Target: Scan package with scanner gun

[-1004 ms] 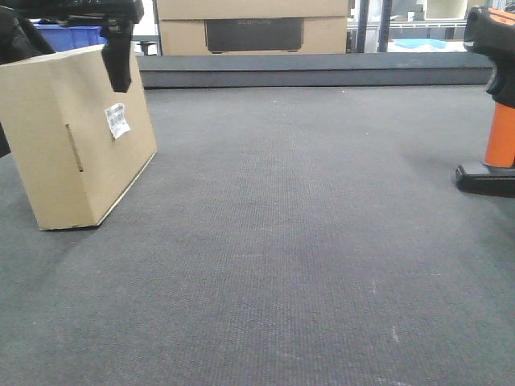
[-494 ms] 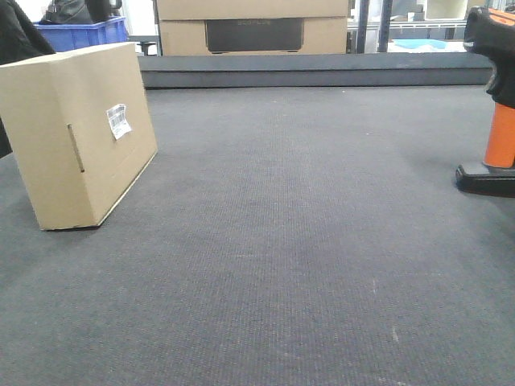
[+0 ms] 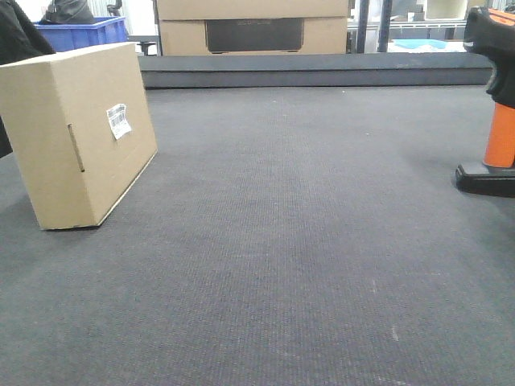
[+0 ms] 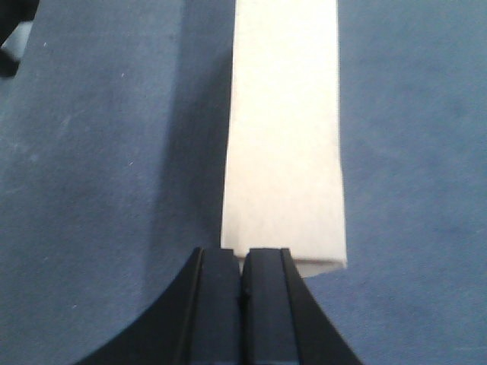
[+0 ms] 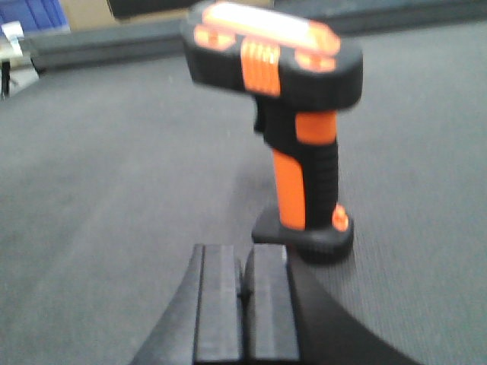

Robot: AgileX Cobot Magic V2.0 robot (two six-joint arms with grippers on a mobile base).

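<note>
The package [image 3: 80,137] stands on edge at the left of the dark grey mat [image 3: 282,241], leaning slightly, with its small white barcode label [image 3: 118,121] facing the middle. From above, the left gripper [image 4: 243,304] hangs over the box's near end, its fingers pressed together and holding nothing. The scanner gun [image 5: 293,129] stands upright on its black base at the far right. The right gripper [image 5: 245,304], also closed and empty, sits just short of it, though that view is somewhat blurred.
</note>
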